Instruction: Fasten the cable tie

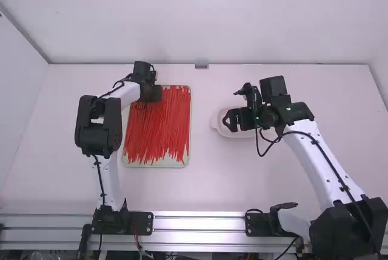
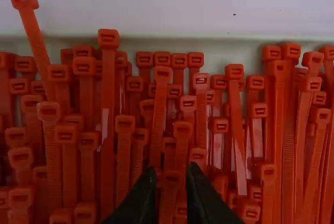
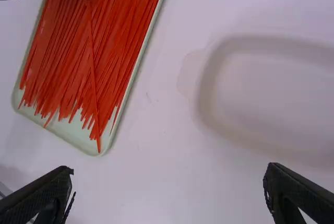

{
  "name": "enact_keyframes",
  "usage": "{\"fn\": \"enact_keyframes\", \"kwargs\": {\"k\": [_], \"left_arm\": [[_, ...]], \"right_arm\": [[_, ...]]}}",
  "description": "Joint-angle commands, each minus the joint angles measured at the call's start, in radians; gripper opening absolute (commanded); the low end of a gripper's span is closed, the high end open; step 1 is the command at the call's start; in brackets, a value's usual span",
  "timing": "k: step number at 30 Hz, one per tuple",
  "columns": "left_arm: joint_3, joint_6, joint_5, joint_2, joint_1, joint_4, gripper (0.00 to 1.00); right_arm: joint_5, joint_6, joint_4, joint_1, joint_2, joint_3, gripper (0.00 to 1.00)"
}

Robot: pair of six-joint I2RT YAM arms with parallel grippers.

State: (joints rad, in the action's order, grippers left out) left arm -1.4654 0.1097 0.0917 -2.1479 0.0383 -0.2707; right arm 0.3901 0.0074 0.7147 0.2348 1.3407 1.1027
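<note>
The left gripper sits low over the far-left corner of the pale green tray, on the head ends of the orange cable ties. These lie in a loose fan, their long axes running from the tray's far edge to its near edge. The right gripper hangs above a white dish that sits on the table just beside the tray's right edge, so the left arm is plainly nearer the ties. In the left wrist view the left gripper has its fingers drawn close together among the heads. One tie runs lengthwise through the narrow gap, and by my judgement it is not yet pinched there. The strap lies in line with the fingers, with its head toward the tray's far wall. Any lift would therefore have to draw it clear of neighbours packed on both sides. In the right wrist view the right gripper is spread wide and holds nothing. The dish is below it, and the ties are well apart on the tray.
</note>
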Motion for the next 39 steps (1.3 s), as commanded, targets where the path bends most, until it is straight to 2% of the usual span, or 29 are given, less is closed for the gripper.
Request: {"fn": "enact_keyframes", "kwargs": {"k": [1, 25, 31, 39], "left_arm": [[-0.022, 0.006, -0.003, -0.013, 0.000, -0.002, 0.17], [-0.022, 0.005, -0.003, -0.024, 0.001, 0.051, 0.17], [-0.022, 0.006, -0.003, -0.033, 0.001, 0.044, 0.13], [-0.022, 0.006, -0.003, -0.035, 0.001, 0.032, 0.15]], "right_arm": [[0.003, -0.005, 0.001, 0.004, -0.001, 0.029, 0.98], [0.003, -0.008, 0.004, -0.005, -0.001, 0.029, 0.98], [0.002, -0.005, 0.001, 0.002, -0.001, 0.029, 0.98], [0.002, -0.009, -0.003, 0.000, -0.001, 0.029, 0.98]]}}
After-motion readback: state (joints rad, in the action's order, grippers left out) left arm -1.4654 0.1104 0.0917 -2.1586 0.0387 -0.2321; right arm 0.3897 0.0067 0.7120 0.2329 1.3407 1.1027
